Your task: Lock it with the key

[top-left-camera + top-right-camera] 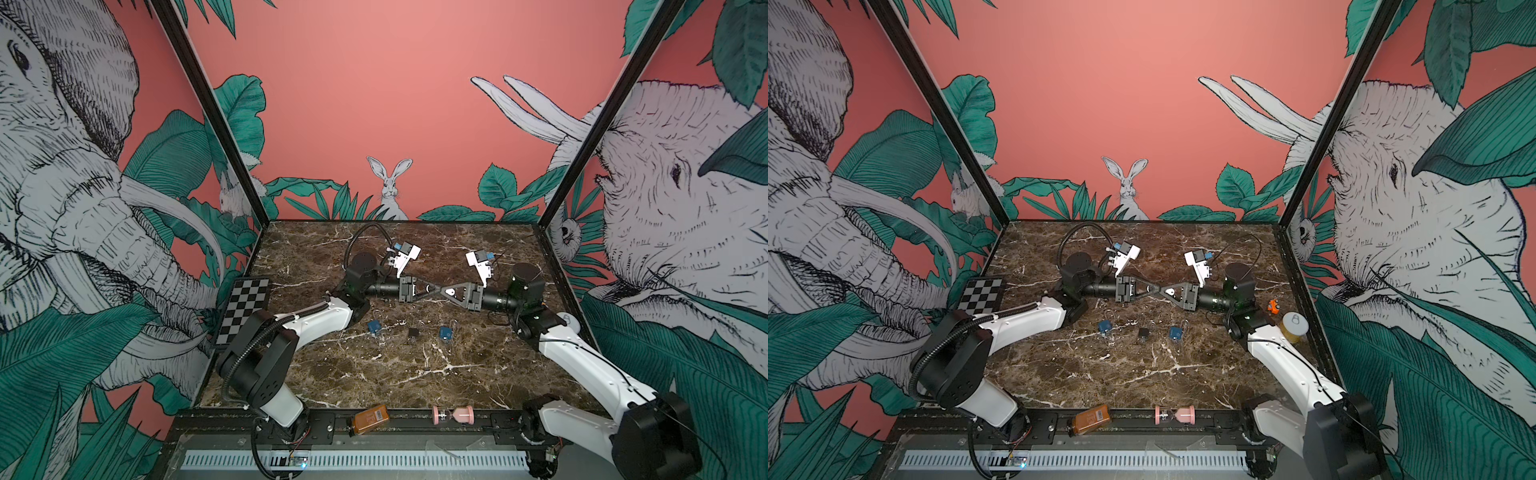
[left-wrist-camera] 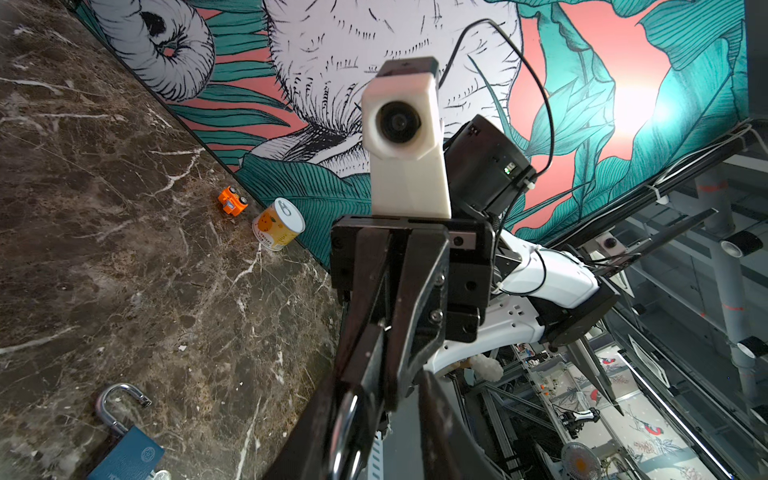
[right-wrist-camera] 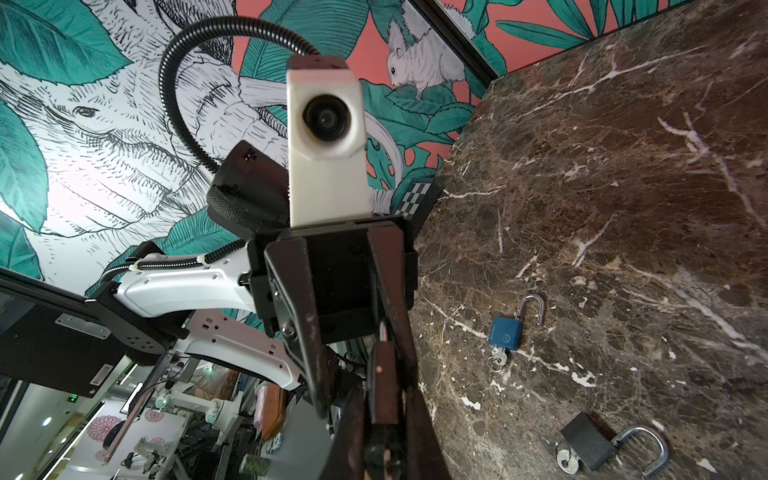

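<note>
Above the middle of the marble table (image 1: 395, 374), two grippers meet tip to tip: the left gripper (image 1: 431, 286), fingers part open, and the right gripper (image 1: 444, 289), fingers clenched. In front of them three padlocks lie in a row, apart: a blue padlock (image 1: 375, 327), a black padlock (image 1: 413, 333) and a second blue padlock (image 1: 445, 332). Each has its shackle (image 3: 534, 305) open and a key (image 3: 497, 360) in its base.

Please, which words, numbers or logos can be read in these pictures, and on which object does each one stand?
No text can be read.
On the blue padlock: a round emblem, too blurred.
On the can: print too small.
On the amber bottle: a barred label, unreadable.
</note>
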